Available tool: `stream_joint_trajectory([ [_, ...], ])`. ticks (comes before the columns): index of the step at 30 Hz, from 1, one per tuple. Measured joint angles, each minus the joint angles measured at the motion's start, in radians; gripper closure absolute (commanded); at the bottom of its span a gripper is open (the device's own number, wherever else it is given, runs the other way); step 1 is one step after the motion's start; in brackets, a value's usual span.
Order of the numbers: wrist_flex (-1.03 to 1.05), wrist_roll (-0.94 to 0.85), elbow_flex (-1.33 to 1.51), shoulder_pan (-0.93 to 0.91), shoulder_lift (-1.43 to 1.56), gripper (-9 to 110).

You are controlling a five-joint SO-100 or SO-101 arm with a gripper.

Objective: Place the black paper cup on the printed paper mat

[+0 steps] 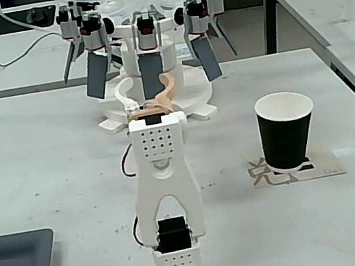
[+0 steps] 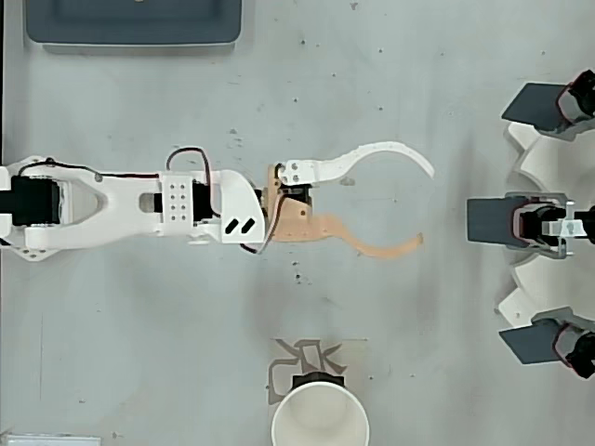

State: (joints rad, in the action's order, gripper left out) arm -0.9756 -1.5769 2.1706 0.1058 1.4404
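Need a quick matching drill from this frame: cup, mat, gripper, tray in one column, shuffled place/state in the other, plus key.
Things
1. black paper cup
2. printed paper mat
3. gripper
4. dark grey tray

Place or state
A. open, holding nothing, stretched toward the multi-armed white fixture
B. flat under the cup
C. upright, standing on the mat
D. at the table's edge, top of the overhead view

Pairs: 1-C, 2-B, 3-A, 4-D

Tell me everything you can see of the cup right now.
The cup is a tall tapered paper cup, matte black outside, white inside with a white rolled rim. It looks empty and stands upright on the mat, which shows around its base. Nothing else touches it; the open tool is well clear, out over bare table.
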Motion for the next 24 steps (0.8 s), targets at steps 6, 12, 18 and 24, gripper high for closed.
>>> stream_joint_trajectory([
  [6, 0.012, 0.000, -0.080, 0.000, -0.064, 91],
  [12, 0.020, 0.000, -0.140, -0.002, -0.129, 94],
  [18, 0.020, 0.000, -0.166, -0.002, -0.172, 94],
  [24, 0.020, -0.003, -0.167, -0.002, -0.176, 95],
])
